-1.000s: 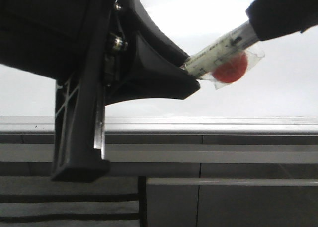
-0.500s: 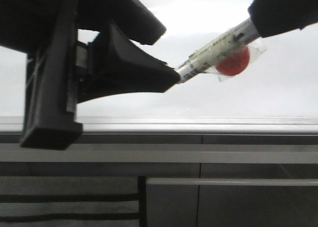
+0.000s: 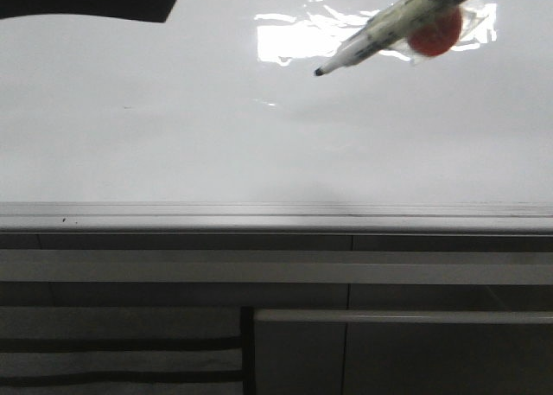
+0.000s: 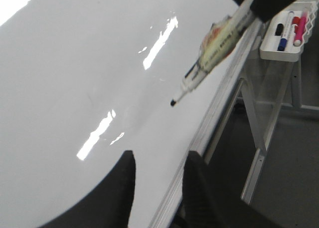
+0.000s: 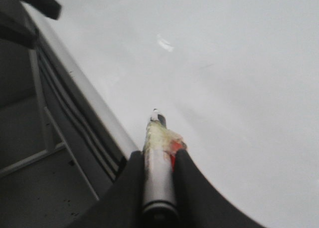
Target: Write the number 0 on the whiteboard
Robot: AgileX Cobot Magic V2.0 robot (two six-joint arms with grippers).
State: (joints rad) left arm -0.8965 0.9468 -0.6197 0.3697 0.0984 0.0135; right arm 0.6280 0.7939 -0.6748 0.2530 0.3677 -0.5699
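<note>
Fingers (image 5: 187, 180) of the right gripper (image 5: 158, 175) are clamped on the barrel of a marker (image 3: 393, 22), whose uncapped black tip points at the whiteboard (image 3: 173, 144); whether the tip touches the glossy surface cannot be told. A red patch under clear tape (image 3: 435, 32) sits on the marker's barrel. The left gripper (image 4: 158, 180) hangs over the board's edge rail (image 3: 276, 212) with its two dark fingers (image 4: 122, 188) apart and nothing between them. No drawn stroke of the number 0 is visible on the board, only bright glare patches. Beyond the board's edge, in the left wrist view, a small white tray (image 4: 286, 36) carries several coloured markers. Below the rail, the front view shows dark grey panels (image 3: 346, 343) with horizontal bars.
</note>
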